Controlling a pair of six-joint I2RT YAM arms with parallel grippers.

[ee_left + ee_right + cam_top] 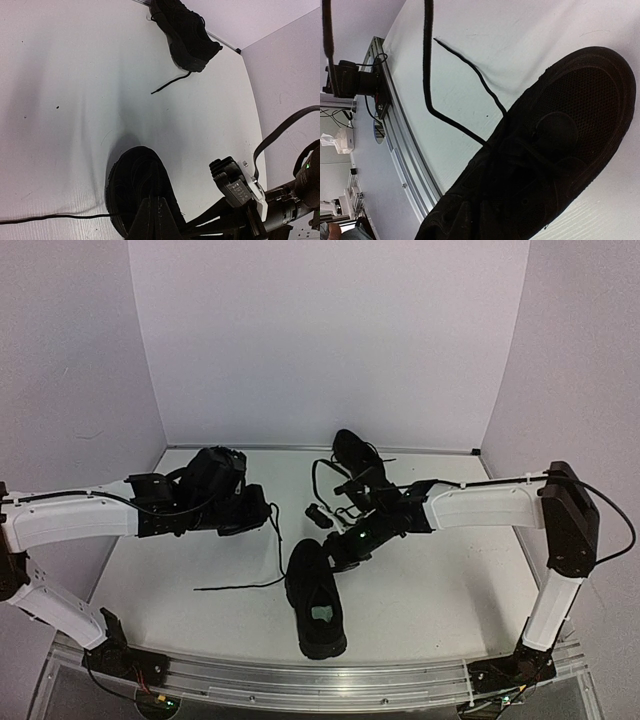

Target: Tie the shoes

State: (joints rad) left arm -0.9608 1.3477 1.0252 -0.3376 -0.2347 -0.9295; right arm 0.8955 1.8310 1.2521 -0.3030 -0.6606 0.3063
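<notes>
The near shoe (316, 600) lies at the table's front middle, toe pointing away from the arms; it fills the right wrist view (540, 165). The far shoe (355, 454) lies at the back by the wall, also seen in the left wrist view (186, 31). My left gripper (262, 510) hangs left of the near shoe's toe, its fingers (150, 218) pressed together on a thin black lace (281, 555) that runs down to the shoe. My right gripper (336, 550) sits low over the near shoe's laces; its fingers are lost against the black shoe.
A loose lace end (230, 586) trails left across the table from the near shoe. The far shoe's lace end (170, 84) lies loose on the table. An aluminium rail (300, 685) runs along the front edge. White walls close in the back and sides.
</notes>
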